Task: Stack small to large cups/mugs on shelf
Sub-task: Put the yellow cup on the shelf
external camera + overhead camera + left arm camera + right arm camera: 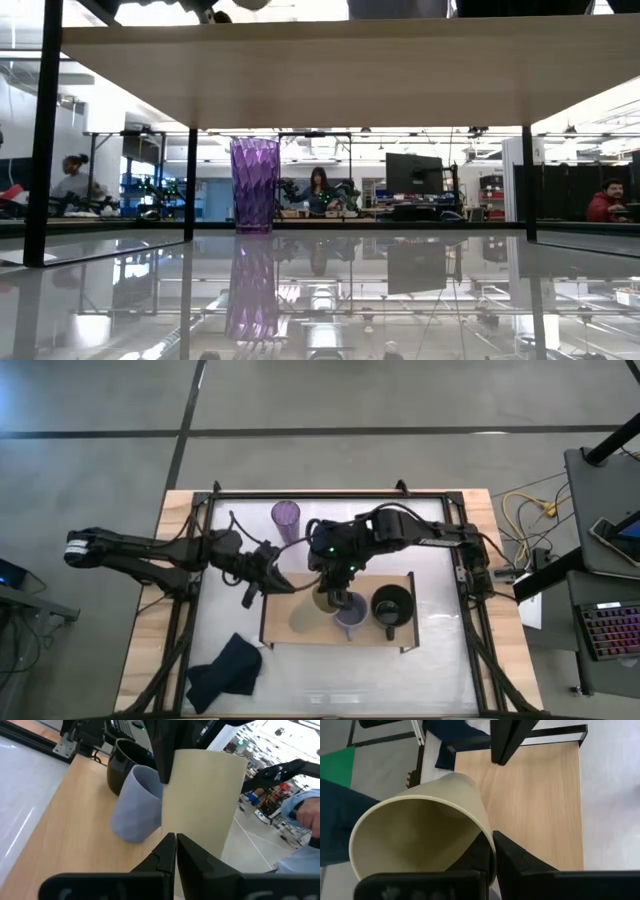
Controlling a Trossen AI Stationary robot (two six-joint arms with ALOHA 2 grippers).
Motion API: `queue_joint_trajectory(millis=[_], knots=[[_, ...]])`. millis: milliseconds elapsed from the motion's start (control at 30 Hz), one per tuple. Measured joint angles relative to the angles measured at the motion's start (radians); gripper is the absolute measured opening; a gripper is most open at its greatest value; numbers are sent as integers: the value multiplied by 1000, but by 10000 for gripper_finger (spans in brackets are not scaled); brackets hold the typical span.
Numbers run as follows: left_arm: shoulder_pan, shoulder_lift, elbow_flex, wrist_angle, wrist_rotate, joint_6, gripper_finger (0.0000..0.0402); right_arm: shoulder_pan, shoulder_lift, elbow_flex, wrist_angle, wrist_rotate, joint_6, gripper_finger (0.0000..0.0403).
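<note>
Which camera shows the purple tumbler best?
The low view: the purple tumbler stands whole and upright on the table, behind the shelf. The high view shows only its rim from above; the wrist views miss it.

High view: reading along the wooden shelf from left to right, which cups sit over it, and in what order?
Pale yellow cup, held in the shut right gripper → lavender-grey mug → black mug. The purple tumbler stands off the shelf, on the white tabletop behind it.

Robotics lab: workbenches, monitors [414, 172]
</note>
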Motion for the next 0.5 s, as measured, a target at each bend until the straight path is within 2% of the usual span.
queue_joint_trajectory(millis=[500], knots=[[-63, 1, 0, -4, -47, -53, 0, 3, 0, 0, 31, 76, -18, 9]])
